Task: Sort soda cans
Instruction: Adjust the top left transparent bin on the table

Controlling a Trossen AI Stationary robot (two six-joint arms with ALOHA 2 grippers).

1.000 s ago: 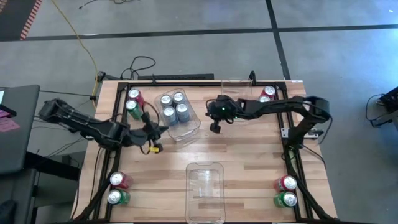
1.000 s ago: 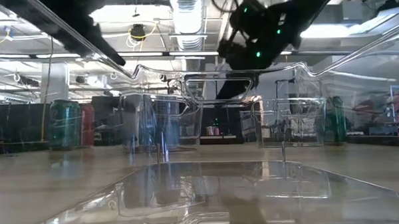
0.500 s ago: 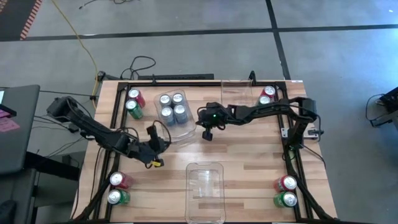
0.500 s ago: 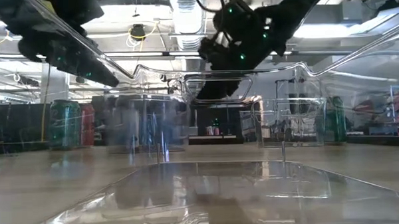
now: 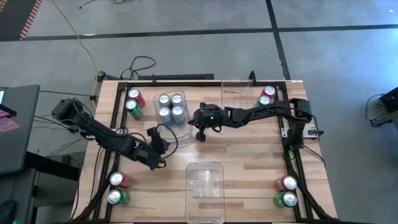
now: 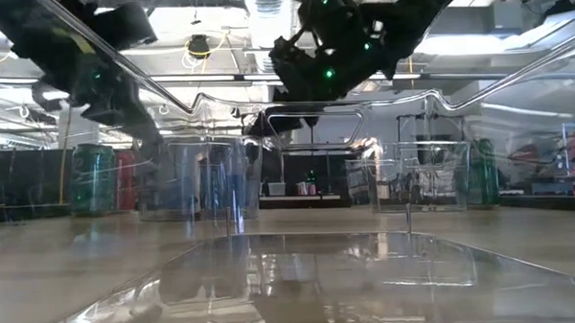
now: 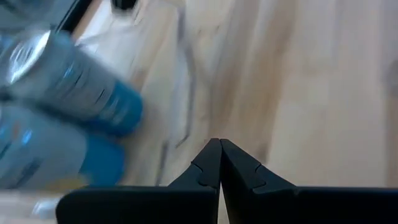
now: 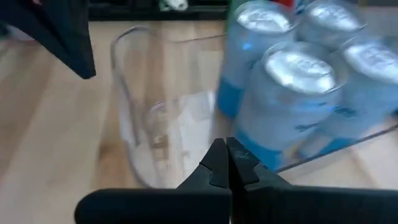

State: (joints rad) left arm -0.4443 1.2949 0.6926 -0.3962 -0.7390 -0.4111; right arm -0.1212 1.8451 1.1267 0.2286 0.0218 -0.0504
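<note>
Four silver-blue soda cans [image 5: 171, 106] standing together inside a clear bin [image 5: 180, 129] toward the back of the bench [image 5: 249, 155], just beside the right tool [image 5: 200, 134], on its left. Right tool hanging above the bench with fingers pressed together, empty; cans close ahead in its wrist view [image 8: 298, 93], behind the bin wall. Left tool [image 5: 163, 140] near the bin's front corner, fingers likewise pressed together [image 7: 219, 163], nothing held, blue cans [image 7: 74, 87] just off to one side. Red-and-green pairs at the bench corners, well apart from both tools: back left [image 5: 133, 103], back right [image 5: 267, 94], front left [image 5: 117, 188], front right [image 5: 286, 191]. Second clear bin [image 5: 205, 186] at the front centre, a third [image 5: 235, 90] at the back.
</note>
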